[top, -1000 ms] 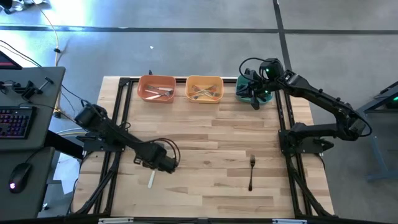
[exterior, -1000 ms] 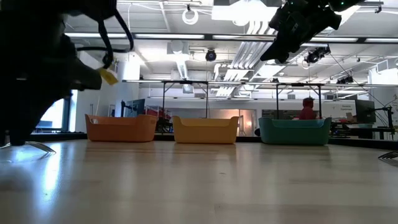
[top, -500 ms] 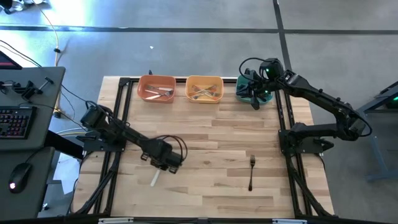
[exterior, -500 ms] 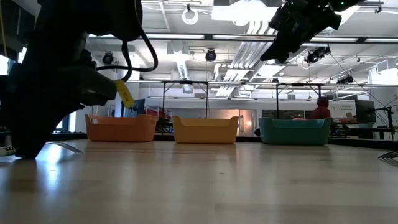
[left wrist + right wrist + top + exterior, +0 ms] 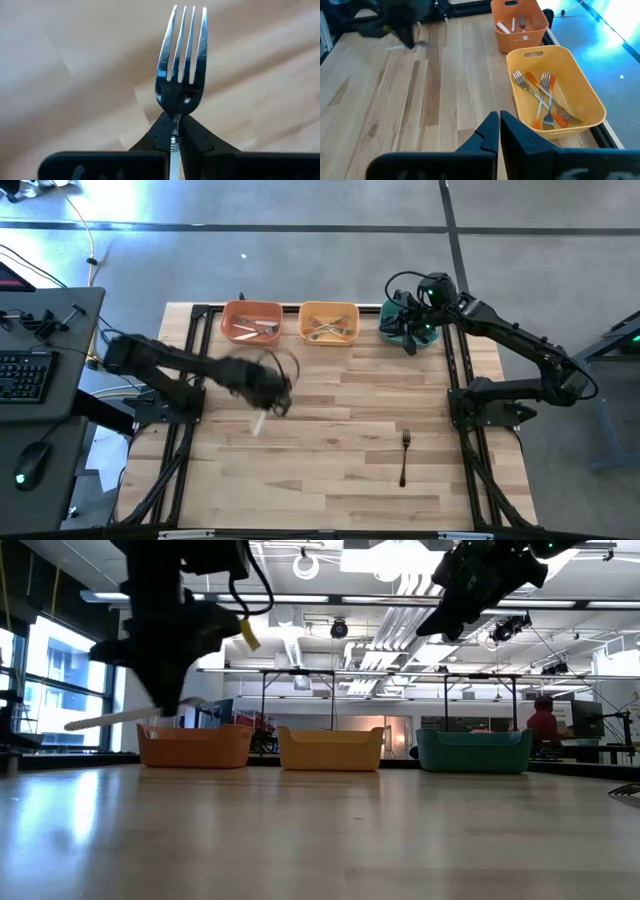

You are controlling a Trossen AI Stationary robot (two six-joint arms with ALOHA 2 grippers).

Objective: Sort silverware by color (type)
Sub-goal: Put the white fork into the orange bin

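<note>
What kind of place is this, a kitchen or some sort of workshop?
Probably a robotics lab or workshop, not a kitchen: a wooden table with two robot arms, a desk with a keyboard beside it, and an open hall with exposed ceiling pipes behind.

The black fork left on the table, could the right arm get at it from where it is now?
Probably yes. The black fork lies alone on bare wood on the right arm's side, nothing around it. The right gripper hangs over the teal bin, jaws shut and empty.

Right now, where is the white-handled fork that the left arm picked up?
The white-handled fork is off the table, pinched in the left gripper, left of centre in the high view, in front of the orange bin.
</note>
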